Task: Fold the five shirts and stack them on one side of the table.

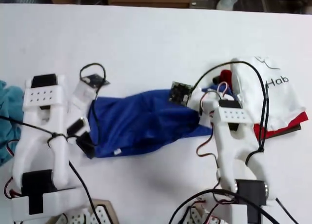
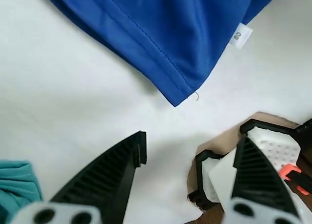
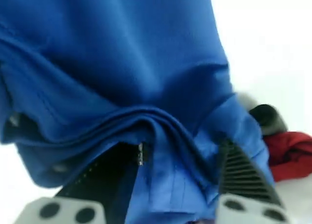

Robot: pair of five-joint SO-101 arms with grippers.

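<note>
A blue shirt (image 1: 141,121) lies crumpled across the middle of the table. My left gripper (image 1: 84,137) stands open at its left end, just short of the hem corner (image 2: 178,94); nothing sits between its fingers (image 2: 117,170). My right gripper (image 1: 201,114) is at the shirt's right end. Its jaws are spread wide, with a bunched ridge of blue cloth (image 3: 161,131) between them. A white shirt (image 1: 273,94) tops a pile at the right, with red (image 1: 292,122) and dark cloth under it. A teal shirt (image 1: 9,116) lies at the left edge.
Red cloth (image 3: 290,153) and a dark piece (image 3: 265,117) lie just beyond the blue shirt, near the right gripper. A brown board (image 2: 229,136) and white arm parts (image 2: 275,146) sit at the front edge. Bare white table (image 1: 146,43) stretches behind the shirt.
</note>
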